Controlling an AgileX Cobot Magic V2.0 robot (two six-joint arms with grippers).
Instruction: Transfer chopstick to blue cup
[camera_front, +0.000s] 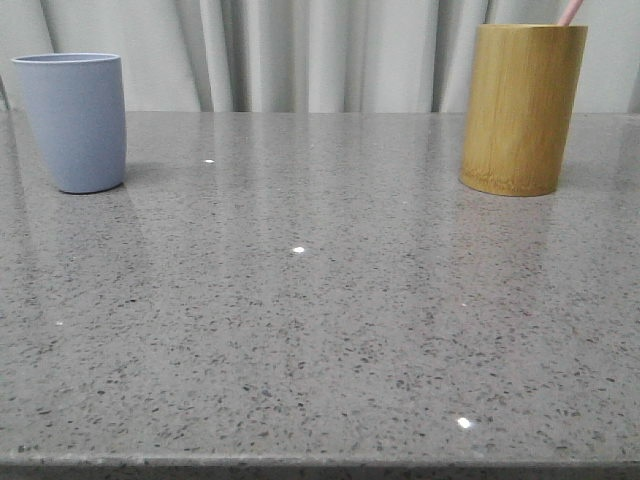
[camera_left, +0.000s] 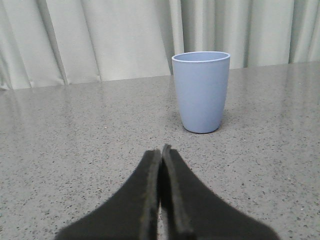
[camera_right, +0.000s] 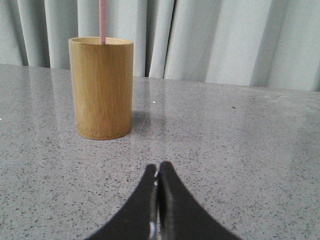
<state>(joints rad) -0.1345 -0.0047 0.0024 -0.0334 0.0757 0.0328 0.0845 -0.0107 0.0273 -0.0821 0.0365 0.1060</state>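
Above the grey table (camera_left: 75, 150), left tool (camera_left: 161, 150) and right tool (camera_right: 158, 167) both pressed closed, empty, touching nothing.

chopstick (camera_right: 102, 21) lower part hidden inside bamboo holder (camera_right: 101, 88), top cropped

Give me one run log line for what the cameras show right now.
chopstick: upright in bamboo holder | blue cup: upright | left gripper: shut | right gripper: shut

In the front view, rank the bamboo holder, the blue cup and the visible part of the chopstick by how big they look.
1. bamboo holder
2. blue cup, smaller
3. chopstick, just a pink tip above the holder's rim
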